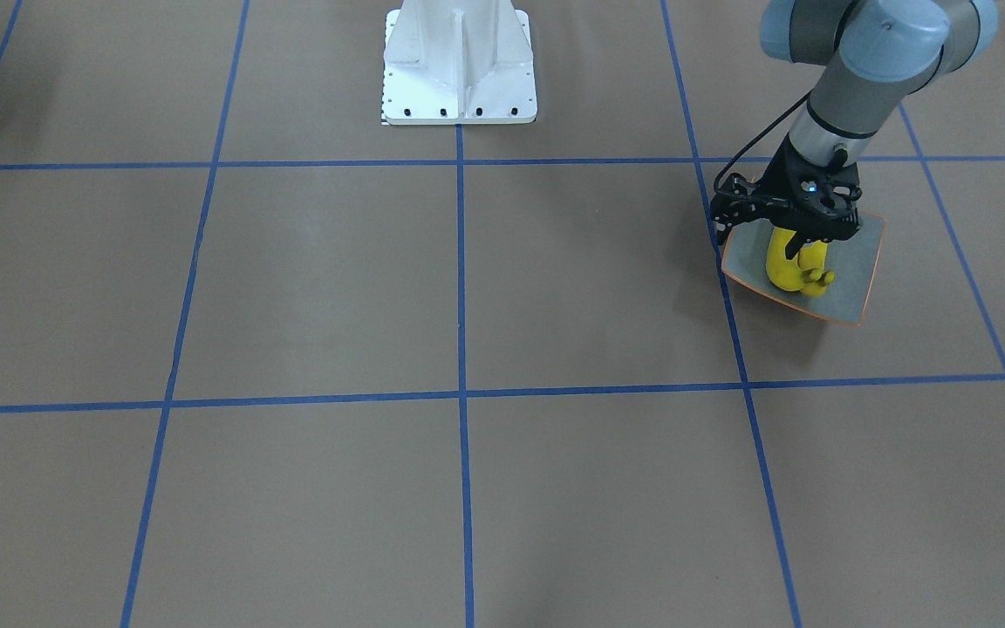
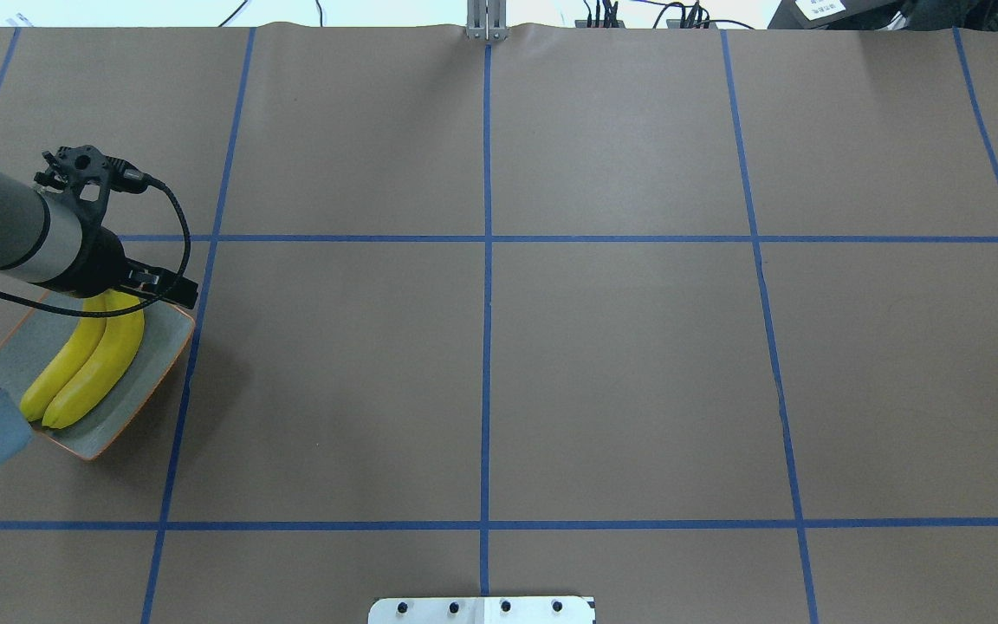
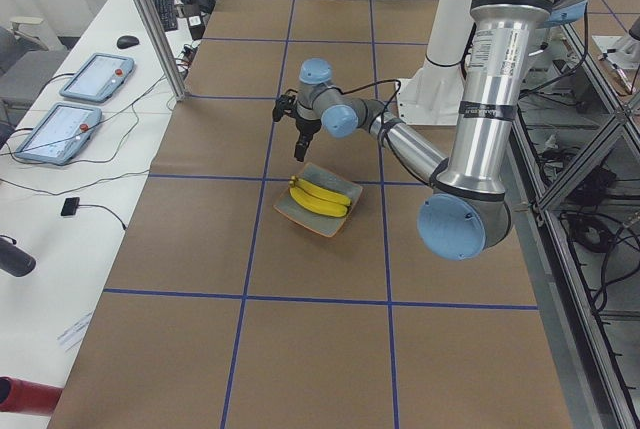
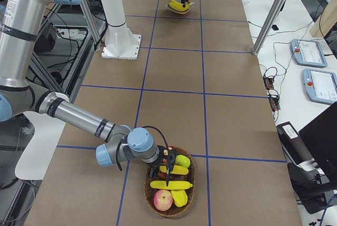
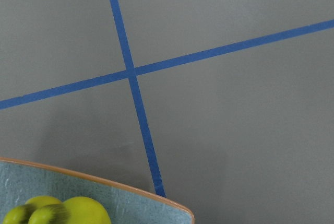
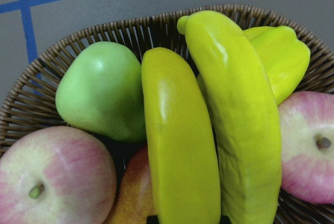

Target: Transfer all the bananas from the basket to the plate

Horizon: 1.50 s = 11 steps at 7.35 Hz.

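Two bananas [image 2: 87, 364] lie side by side on the plate [image 2: 142, 377] at the left of the overhead view, under my left claw [image 1: 803, 240]. Two more bananas [image 6: 180, 140] lie in the wicker basket [image 6: 130, 31] below my right claw [image 4: 164, 172]. My left claw stands wide open, but I cannot tell whether the right has closed on a banana. The bananas look light, stiff and glossy, probably slippery, so I would grip one across its middle.

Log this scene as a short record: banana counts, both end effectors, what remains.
plate: grey-blue, orange rim
bananas on plate: two, side by side
basket: wicker, also holds apples and a green fruit
bananas in basket: two
left end effector: over one end of the plate; wide open
right end effector: at the basket, over its bananas; grip cannot be told
left to move: two bananas
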Each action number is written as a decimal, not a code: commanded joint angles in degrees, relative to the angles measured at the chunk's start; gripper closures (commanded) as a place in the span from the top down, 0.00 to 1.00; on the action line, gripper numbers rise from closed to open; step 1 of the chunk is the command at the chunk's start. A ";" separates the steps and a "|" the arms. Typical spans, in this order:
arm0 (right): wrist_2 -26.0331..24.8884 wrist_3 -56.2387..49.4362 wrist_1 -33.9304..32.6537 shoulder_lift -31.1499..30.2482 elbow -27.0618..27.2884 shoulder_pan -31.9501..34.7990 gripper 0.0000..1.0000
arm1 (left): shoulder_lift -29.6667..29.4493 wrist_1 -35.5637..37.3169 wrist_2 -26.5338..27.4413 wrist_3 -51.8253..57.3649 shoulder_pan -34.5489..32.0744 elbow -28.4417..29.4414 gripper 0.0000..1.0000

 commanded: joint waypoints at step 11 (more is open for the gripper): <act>8.02 26.67 4.07 16.91 3.44 -4.32 0.00 | -8.15 -0.63 -0.76 -6.55 -0.60 3.42 0.99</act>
